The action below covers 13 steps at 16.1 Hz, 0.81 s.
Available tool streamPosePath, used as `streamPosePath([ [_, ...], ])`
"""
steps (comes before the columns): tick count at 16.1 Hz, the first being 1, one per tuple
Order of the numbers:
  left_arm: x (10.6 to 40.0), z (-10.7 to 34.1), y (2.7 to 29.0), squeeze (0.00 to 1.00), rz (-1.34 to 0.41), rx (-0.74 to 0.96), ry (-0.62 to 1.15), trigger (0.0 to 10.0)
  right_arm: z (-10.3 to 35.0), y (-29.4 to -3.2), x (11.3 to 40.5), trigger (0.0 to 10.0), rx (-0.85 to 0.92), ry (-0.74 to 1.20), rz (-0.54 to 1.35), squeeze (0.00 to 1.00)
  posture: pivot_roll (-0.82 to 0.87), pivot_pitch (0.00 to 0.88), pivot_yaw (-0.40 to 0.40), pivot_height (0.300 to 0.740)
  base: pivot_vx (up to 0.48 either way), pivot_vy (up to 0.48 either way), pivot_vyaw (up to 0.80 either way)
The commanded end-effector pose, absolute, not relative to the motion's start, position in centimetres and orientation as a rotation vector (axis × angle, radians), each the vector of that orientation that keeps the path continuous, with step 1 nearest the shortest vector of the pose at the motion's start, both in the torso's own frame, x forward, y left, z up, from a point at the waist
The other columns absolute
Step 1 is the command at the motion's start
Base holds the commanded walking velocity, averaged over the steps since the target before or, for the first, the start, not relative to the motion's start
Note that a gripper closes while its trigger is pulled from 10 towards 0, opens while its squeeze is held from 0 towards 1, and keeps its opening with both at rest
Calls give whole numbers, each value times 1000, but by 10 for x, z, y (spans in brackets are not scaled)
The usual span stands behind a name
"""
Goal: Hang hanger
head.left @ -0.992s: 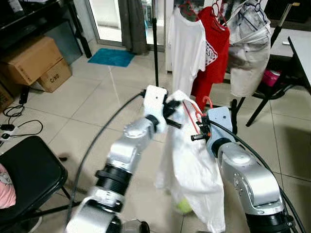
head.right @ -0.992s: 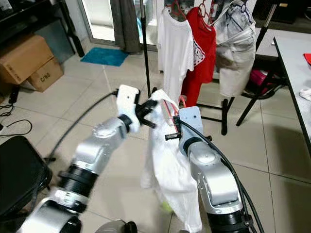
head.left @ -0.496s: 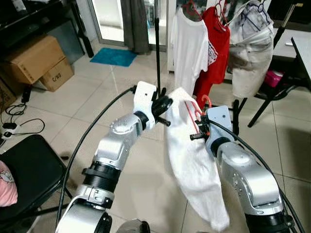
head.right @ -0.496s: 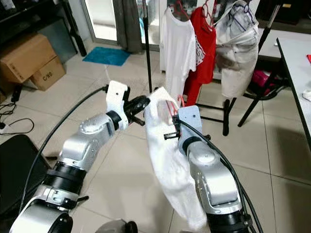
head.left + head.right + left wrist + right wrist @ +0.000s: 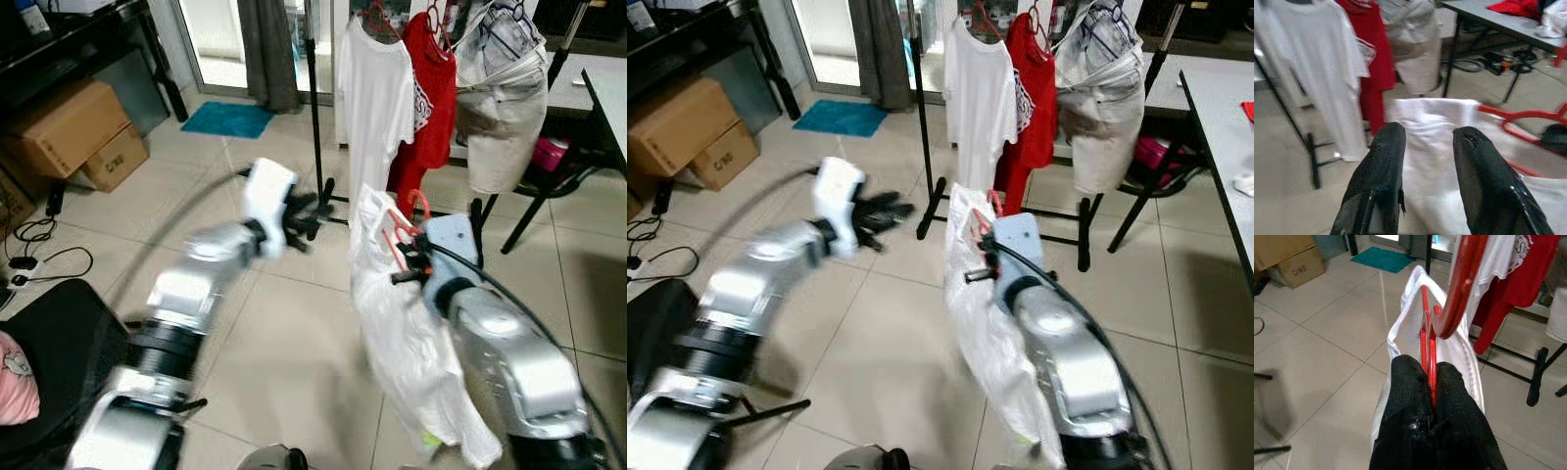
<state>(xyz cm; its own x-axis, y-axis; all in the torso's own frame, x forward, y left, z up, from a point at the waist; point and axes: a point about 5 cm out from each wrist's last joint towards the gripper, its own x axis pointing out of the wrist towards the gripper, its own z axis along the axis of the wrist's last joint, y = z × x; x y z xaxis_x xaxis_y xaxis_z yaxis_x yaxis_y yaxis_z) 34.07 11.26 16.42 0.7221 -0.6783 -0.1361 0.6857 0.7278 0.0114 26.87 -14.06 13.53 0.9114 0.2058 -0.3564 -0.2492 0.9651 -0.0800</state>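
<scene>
On your left, a cardboard box (image 5: 64,122) sits against the wall and a black chair (image 5: 54,343) stands near the robot's feet. Your left hand (image 5: 306,213) is out in front with its fingers (image 5: 1381,161) spread and empty, blurred in the head views, apart from the white garment (image 5: 402,323).

Toward the middle, that garment droops from the red hanger (image 5: 1426,347), and your right hand (image 5: 1422,399) is clenched on the hanger's neck just below the hook (image 5: 1454,289). So the hanger is in the air in front of the robot's chest, short of the rack (image 5: 313,108) beyond it. On the rack hang a white shirt (image 5: 367,98), a red shirt (image 5: 431,93) and a pale grey garment (image 5: 495,117).

Judging by its look, the hanger is stiff, light plastic, and smooth enough to twist between the pads. The cloth is soft and limp; it will likely swing as you move and drag the load to one side. Keep your grip where it is, low on the neck, so the hook stays free to go over the bar. Don't take hold of the fabric; it would probably slide off the shoulders.

At far right, the corner of a table (image 5: 1225,117) stands near the rack.
</scene>
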Motion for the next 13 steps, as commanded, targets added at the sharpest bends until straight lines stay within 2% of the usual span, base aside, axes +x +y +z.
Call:
streamPosePath([
  [1, 341, 166, 136, 1000, -728, 134, 108, 10000, 147, -139, 265, 10000, -112, 307, 343, 0, -63, 4, 118, 740, 0, 0, 0],
  [3, 337, 168, 179, 1000, -675, 291, 91, 10000, 157, -147, 253, 10000, -92, 295, 522, 0, -46, 0, 109, 740, 0, 0, 0],
  [5, 335, 172, 194, 1000, -654, 318, 76, 10000, 161, -150, 247, 10000, -107, 295, 600, 0, -38, 0, 102, 740, 0, 0, 0],
  [6, 331, 173, 206, 906, -681, 404, 76, 10000, 167, -152, 242, 10000, -106, 294, 676, 0, -30, 4, 97, 740, 0, 0, 0],
  [7, 325, 171, 213, 0, -749, 507, 88, 10000, 172, -153, 238, 10000, -100, 285, 742, 0, -29, 5, 96, 740, 0, 0, 0],
  [13, 316, 161, 238, 0, -830, 666, 169, 10000, 192, -151, 221, 10000, -55, 254, 973, 0, -26, 30, 88, 740, 0, 0, 0],
])
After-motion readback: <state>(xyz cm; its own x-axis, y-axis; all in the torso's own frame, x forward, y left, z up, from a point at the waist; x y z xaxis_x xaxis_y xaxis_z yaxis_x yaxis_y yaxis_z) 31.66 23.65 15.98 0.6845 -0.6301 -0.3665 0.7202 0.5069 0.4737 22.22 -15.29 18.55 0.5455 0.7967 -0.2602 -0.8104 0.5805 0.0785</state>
